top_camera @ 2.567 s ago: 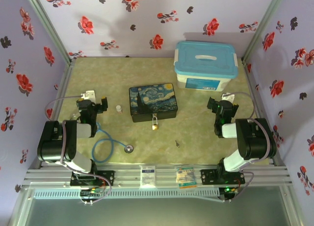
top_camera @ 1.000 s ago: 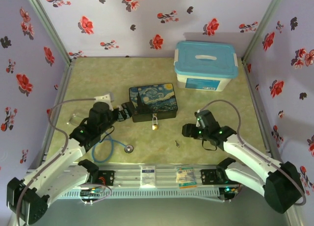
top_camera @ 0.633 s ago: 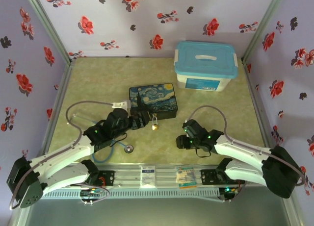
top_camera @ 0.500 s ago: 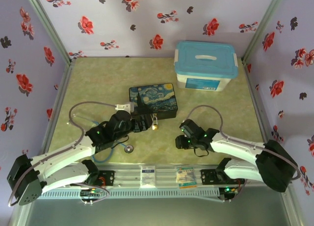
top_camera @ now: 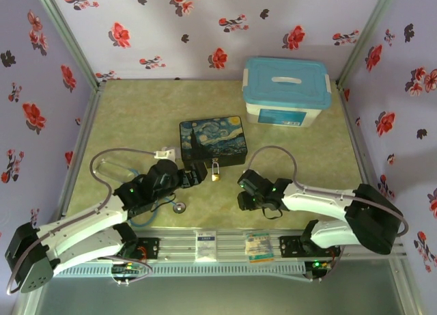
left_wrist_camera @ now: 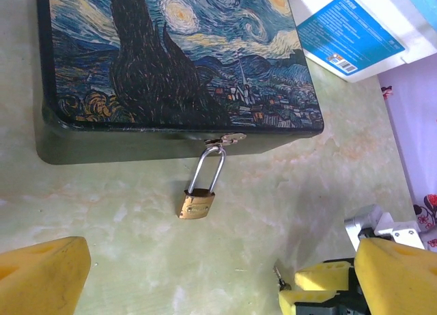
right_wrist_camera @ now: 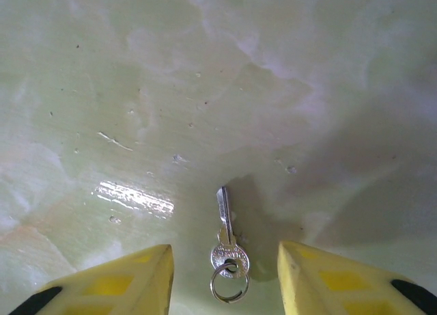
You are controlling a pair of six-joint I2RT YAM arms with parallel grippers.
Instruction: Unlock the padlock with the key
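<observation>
The small brass padlock [left_wrist_camera: 196,204] lies on the table, its silver shackle hooked through the hasp of the dark blue painted tin [left_wrist_camera: 171,55]. My left gripper [left_wrist_camera: 218,288] hovers wide open just in front of it, touching nothing. From above, the padlock [top_camera: 216,173] sits right of my left gripper [top_camera: 196,175]. The thin grey key [right_wrist_camera: 227,243] lies flat with a small ring on its head. My right gripper [right_wrist_camera: 225,281] is lowered over it, open, one yellow finger on each side and neither touching. In the top view my right gripper [top_camera: 244,197] covers the key.
A white box with a blue lid [top_camera: 287,91] stands at the back right. A round silver disc on a blue tube [top_camera: 179,207] lies under my left arm. Flowered walls close off three sides. Labels [top_camera: 205,244] sit on the front rail.
Both arms have reached in from the sides toward the middle. My left gripper came up to the padlock. My right gripper dropped over the key and its jaws narrowed.
</observation>
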